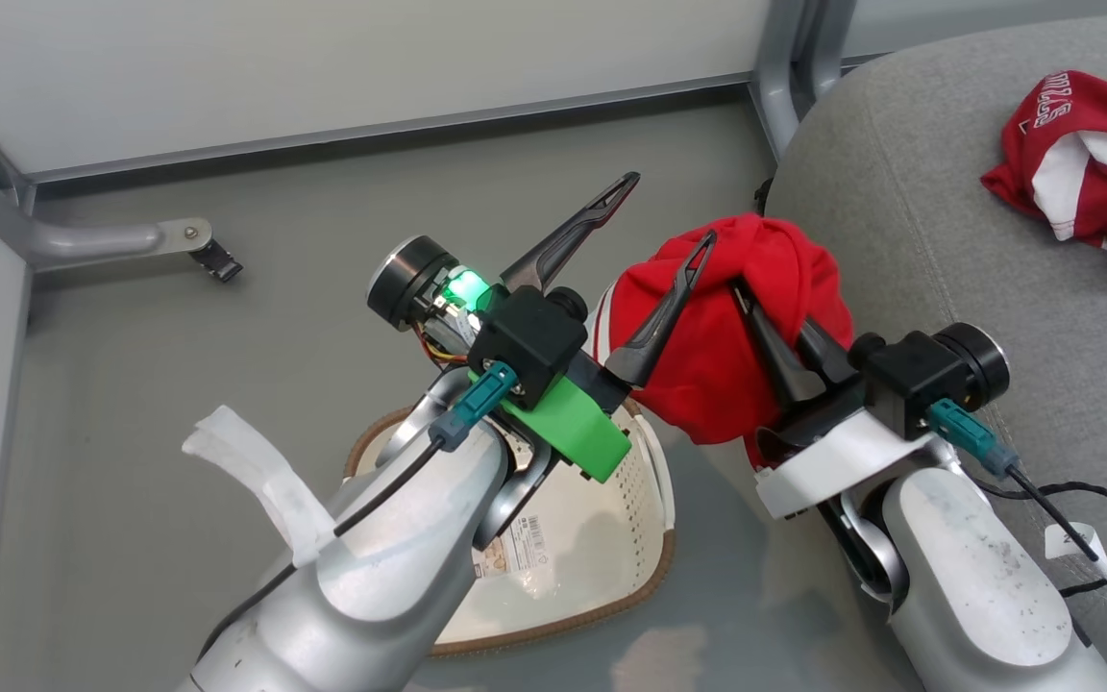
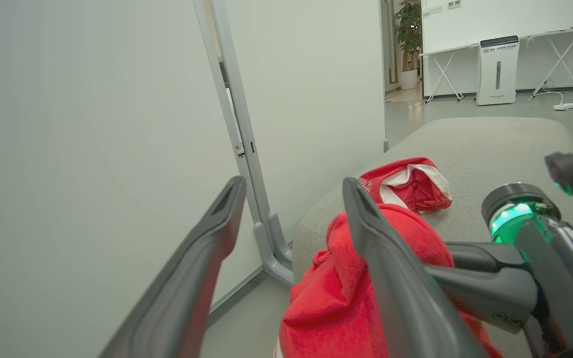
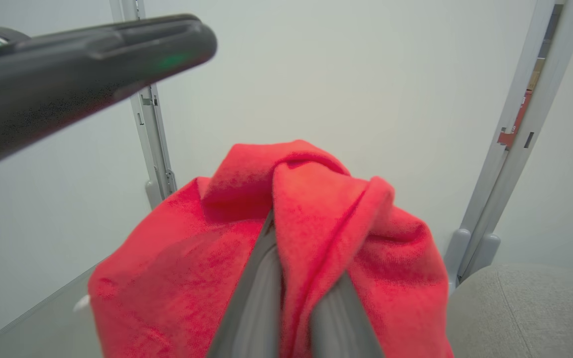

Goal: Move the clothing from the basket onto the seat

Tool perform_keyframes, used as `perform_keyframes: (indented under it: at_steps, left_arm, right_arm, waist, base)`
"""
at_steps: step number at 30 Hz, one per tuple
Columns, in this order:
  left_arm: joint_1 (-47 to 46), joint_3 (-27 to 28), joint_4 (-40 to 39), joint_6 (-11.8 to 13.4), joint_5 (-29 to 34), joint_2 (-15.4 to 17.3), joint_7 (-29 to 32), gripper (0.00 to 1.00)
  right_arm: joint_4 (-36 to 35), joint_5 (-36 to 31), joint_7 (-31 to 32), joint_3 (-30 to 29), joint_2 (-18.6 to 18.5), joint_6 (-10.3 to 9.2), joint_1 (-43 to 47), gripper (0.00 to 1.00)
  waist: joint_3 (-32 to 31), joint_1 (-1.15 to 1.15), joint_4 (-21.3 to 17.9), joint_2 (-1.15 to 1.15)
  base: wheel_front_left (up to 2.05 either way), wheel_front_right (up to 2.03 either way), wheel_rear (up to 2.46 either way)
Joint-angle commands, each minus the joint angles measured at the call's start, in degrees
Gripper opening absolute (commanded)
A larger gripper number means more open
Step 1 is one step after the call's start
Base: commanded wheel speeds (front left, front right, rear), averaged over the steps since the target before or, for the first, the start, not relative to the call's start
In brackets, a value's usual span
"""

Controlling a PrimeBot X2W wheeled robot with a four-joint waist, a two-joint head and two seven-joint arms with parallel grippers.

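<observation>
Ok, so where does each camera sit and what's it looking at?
Head view: on the head, looking down at basket and seat; both arms show.
Left wrist view: on that wrist, along the open left gripper toward the seat.
Right wrist view: on that wrist, along the right gripper, shut on the held garment.
Shared: every view shows that garment.

Bare seat point(image 1: 899, 211) (crumpled garment point(image 1: 1092, 163) aside)

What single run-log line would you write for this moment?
left gripper: open, empty | right gripper: shut on red garment, clear of basket, near seat | second garment: on seat
</observation>
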Motion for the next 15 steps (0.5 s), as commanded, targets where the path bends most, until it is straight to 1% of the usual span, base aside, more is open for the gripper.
perform_keyframes:
  at_steps: [1,15]
  left_arm:
    - [0.61,0.11,0.03,-0.19,0.66,0.47,-0.02,1.00]
    - [0.91,-1.47,1.80,-0.96,1.00,1.03,-0.02,1.00]
  right_arm:
    - [-0.60,-0.62,-0.27,-0.89,0.03,-0.04,0.95,0.00]
    - [-4.81,-2.05,-0.26,-8.85,1.39,-0.04,6.43,0.00]
  waist:
    - [0.99,0.00,-1.79,0.00]
    - [3.67,0.00,-9.93,0.00]
  base:
    - [0.00,0.00,0.00]
    - [0.00,0.00,0.00]
